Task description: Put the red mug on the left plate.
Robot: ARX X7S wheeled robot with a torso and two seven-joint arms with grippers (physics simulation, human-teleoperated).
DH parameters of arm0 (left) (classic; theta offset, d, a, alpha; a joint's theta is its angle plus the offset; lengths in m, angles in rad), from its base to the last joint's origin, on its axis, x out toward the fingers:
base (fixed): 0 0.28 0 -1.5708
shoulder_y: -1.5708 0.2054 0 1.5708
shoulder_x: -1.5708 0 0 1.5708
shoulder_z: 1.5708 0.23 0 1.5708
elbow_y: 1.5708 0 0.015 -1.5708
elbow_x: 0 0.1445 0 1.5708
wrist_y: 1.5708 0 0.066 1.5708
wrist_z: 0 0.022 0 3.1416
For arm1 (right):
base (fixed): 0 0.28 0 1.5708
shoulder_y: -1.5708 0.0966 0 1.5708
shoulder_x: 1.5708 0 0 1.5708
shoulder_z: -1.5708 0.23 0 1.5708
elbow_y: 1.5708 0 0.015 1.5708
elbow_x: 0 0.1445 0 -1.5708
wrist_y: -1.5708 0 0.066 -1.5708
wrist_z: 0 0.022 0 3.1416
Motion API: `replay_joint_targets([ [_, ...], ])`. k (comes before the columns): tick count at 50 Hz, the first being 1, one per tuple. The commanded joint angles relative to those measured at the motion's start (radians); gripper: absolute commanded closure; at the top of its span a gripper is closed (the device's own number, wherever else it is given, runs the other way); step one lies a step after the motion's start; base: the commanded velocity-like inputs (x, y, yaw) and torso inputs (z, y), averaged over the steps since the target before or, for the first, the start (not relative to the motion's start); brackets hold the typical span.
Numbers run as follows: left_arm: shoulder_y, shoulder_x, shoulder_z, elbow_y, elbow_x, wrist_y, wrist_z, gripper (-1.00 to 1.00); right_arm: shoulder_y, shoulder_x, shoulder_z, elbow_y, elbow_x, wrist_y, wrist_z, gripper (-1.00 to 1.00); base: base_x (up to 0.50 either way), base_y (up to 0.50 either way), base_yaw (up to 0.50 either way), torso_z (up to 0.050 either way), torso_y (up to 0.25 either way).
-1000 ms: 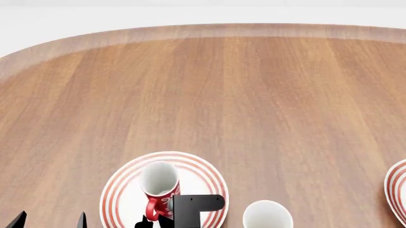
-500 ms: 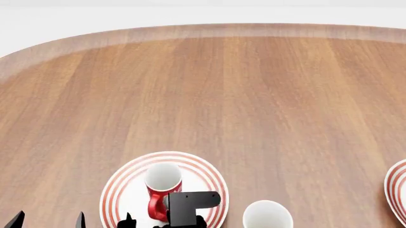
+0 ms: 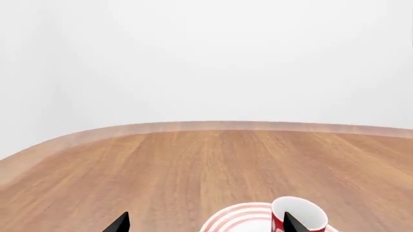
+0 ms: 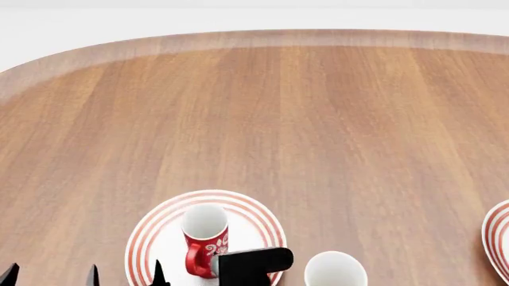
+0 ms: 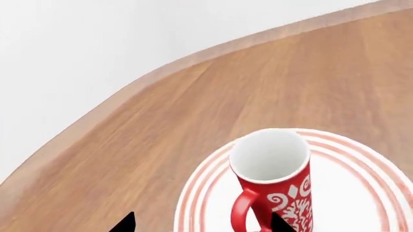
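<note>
The right end effector [image 5: 200, 224] is showing two separated fingertips with nothing between them, one tip overlapping the red mug's [image 5: 274, 179] base. Just ahead, the mug is standing upright on the left plate [image 5: 351, 159], handle toward this nearer arm. The left end effector [image 3: 203, 224] is sitting beside the plate, spread and empty, the counter [image 4: 318, 119] extending beyond.

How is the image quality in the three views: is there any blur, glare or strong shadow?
Head view: sharp, with flat even light; the red mug casts no clear shadow on the left plate, and the wooden table shows no glare. Right wrist view: equally crisp, the mug pattern is readable. Left wrist view: sharp, though the table edge bows, suggesting wide-angle distortion.
</note>
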Motion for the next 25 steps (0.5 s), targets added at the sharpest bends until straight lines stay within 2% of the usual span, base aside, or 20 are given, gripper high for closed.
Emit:
replay_joint_targets([
  [1, 0.036, -0.022, -0.002, 0.085, 0.021, -0.010, -0.030, -1.00, -0.013, 0.158, -0.036, -0.319, -0.195, -0.093, 0.211, -1.00, 0.00, 0.00, 0.00, 0.000, 0.000],
  [11, 0.100, -0.054, -0.004, 0.217, 0.047, -0.007, -0.056, -1.00, -0.020, 0.267, -0.052, -0.550, -0.419, -0.110, 0.410, -1.00, 0.00, 0.00, 0.00, 0.000, 0.000],
  [25, 0.159, -0.077, 0.002, 0.315, 0.095, 0.004, -0.081, -1.00, -0.035, 0.348, -0.057, -0.737, -0.584, -0.095, 0.531, -1.00, 0.00, 0.00, 0.00, 0.000, 0.000],
])
